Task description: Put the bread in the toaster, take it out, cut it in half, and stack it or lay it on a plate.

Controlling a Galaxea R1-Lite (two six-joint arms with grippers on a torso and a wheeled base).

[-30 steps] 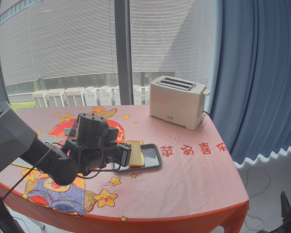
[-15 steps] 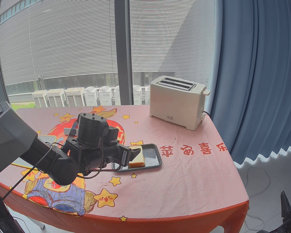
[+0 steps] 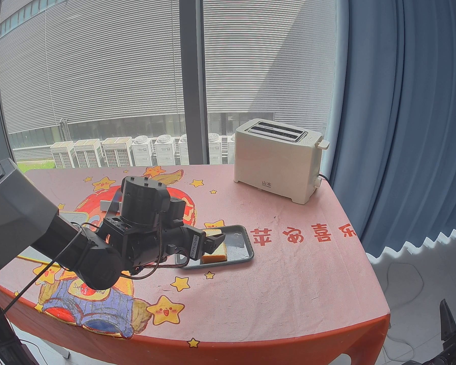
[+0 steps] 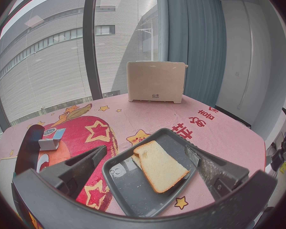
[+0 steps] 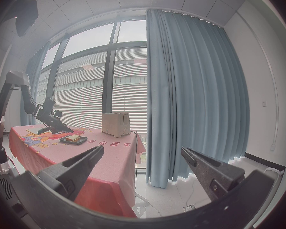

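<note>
Left pincer [image 4: 144,150] is wide open, straddling the bread [image 4: 160,170], which lies in the tray [image 4: 124,188] before the toaster [image 4: 155,81]; I should lower, then squeeze its crust edges gently.

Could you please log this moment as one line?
left gripper: open over tray | bread: flat in tray | toaster: slots empty | right gripper: open, away from table

The bread [image 3: 219,253] lies flat in the tray [image 3: 239,243], near its middle. The tray sits on the table [image 3: 289,285], near the middle. The toaster [image 3: 276,160] stands behind it, to the right, by the window [image 3: 86,51]. The left gripper [image 3: 214,243] is over the bread.
</note>
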